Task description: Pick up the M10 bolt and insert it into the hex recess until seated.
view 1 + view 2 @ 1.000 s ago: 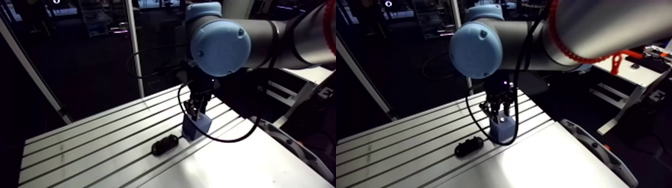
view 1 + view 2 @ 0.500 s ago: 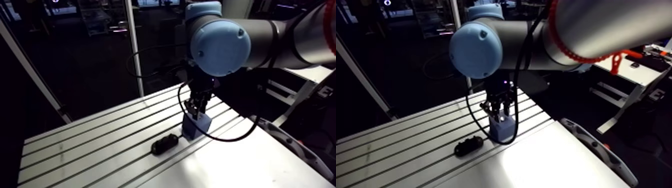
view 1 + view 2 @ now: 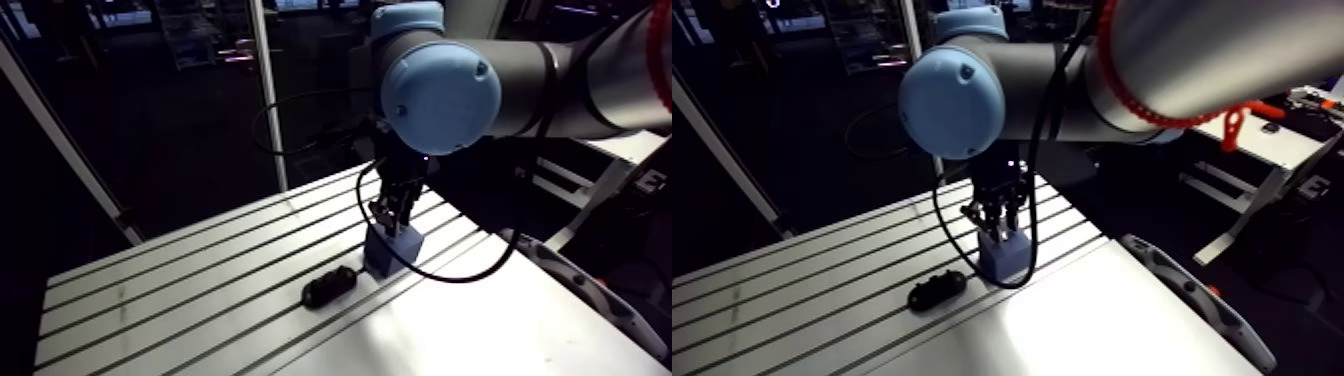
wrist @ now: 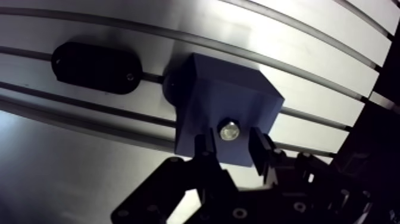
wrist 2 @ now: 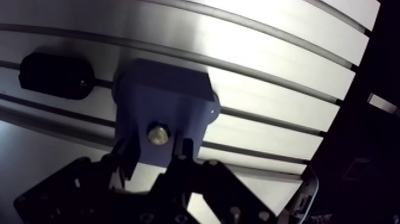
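Note:
A blue block (image 4: 223,113) stands on the slotted aluminium table (image 4: 309,53). The silvery M10 bolt (image 4: 229,131) sits in a recess in the block's top face, only its round end showing. My gripper (image 4: 232,150) hangs right over the block, open, with one finger on each side of the bolt and a small gap to it on both sides. In the arm view the gripper (image 3: 396,218) comes straight down onto the block (image 3: 388,255).
A black oblong part (image 4: 95,67) lies on the table slots beside the block, seen in the arm view as the black part (image 3: 328,287) to the block's left. The table's right edge lies close to the block.
The gripper stays over the block with the bolt in it. The whole arm view has shifted slightly, with the gripper perhaps a touch higher than earlier.

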